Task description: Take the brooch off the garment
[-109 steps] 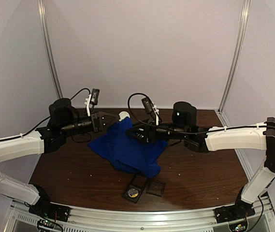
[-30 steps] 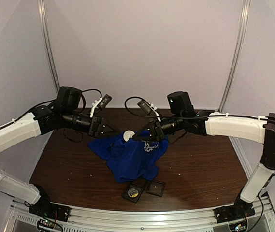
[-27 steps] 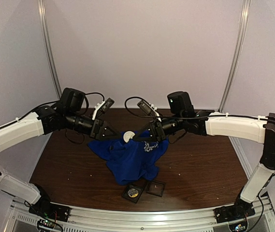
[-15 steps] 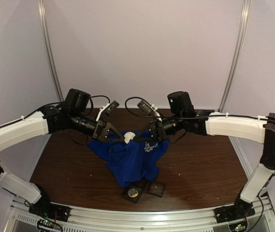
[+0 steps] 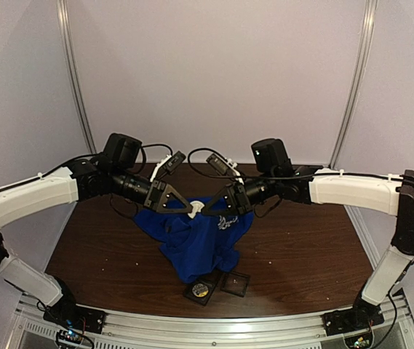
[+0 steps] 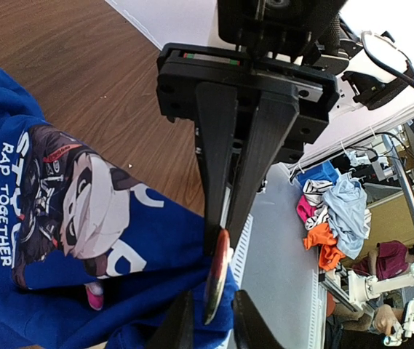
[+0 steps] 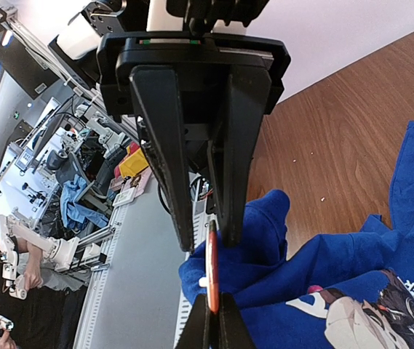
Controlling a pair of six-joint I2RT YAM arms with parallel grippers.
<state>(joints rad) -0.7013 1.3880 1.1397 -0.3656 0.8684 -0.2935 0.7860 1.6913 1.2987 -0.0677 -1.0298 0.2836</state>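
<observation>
The garment [image 5: 196,243], a royal-blue T-shirt with white lettering and a dark print, hangs bunched over the table between both arms. The brooch [image 5: 196,209] is a round disc pinned at its raised top fold; it shows edge-on in both wrist views [image 6: 216,283] [image 7: 212,269]. My right gripper [image 5: 210,209] [image 7: 216,309] is shut on one edge of the disc. My left gripper [image 5: 185,207] [image 6: 212,297] faces it from the other side. Its jaws stand narrowly apart with the disc's opposite edge between them, and a slim gap shows on each side.
Two small dark square boxes lie near the front edge below the shirt, one [image 5: 201,289] holding a round item, the other [image 5: 234,282] beside it. The dark wooden table [image 5: 97,254] lies under both arms, with white walls behind.
My left arm has reached rightward to the brooch, and its jaws have narrowed around the disc. The right gripper has kept still, shut on the brooch.
</observation>
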